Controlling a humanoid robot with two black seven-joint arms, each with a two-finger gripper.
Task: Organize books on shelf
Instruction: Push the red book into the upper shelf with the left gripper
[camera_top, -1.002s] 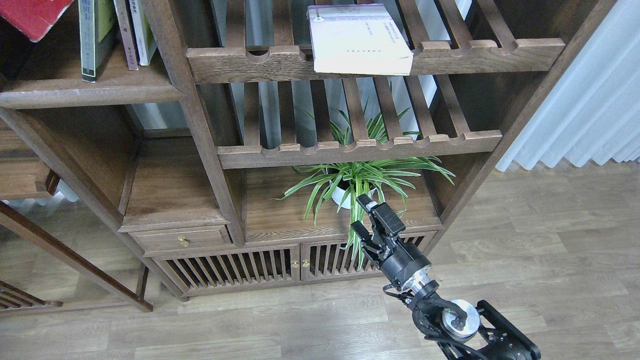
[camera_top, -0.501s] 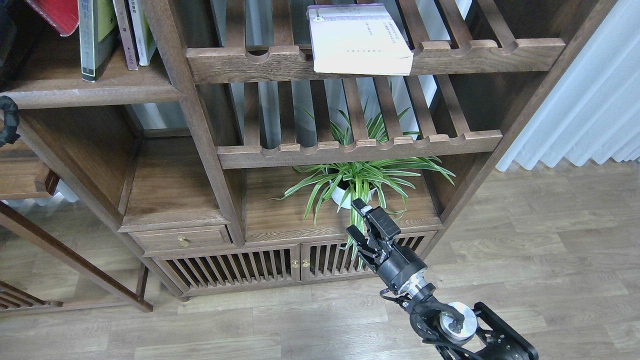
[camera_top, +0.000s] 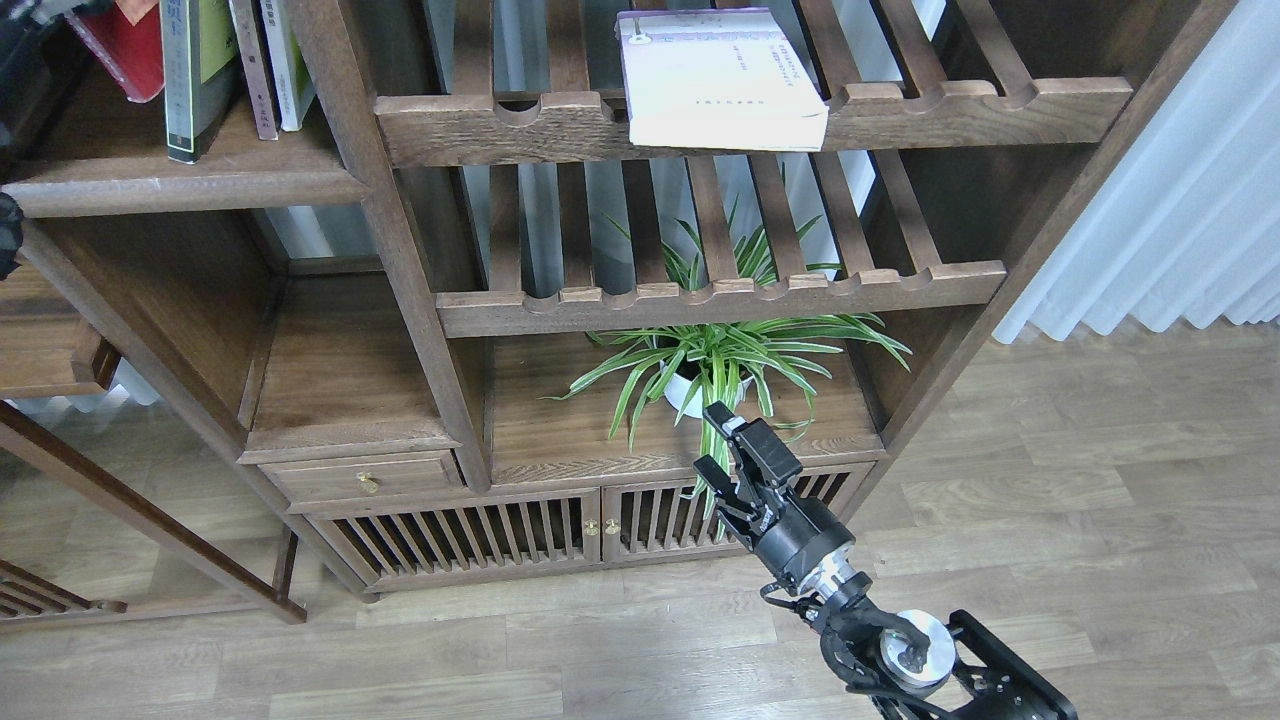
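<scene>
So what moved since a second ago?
The red book at the top left moved, still tilted, towards the grey-black book on the solid shelf. The right gripper drifted slightly left. The white book on the slatted rack and the plant stayed put.

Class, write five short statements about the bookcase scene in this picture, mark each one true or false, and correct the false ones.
1. The white book lies flat on the upper slatted rack. True.
2. The potted plant stands on the floor. False: it stands inside the bookcase, below the lower slatted rack.
3. The right gripper holds a book. False: its fingers are apart and empty.
4. The grey-black book stands upright on the solid shelf. True.
5. The small drawer is pulled open. False: it is closed.
</scene>
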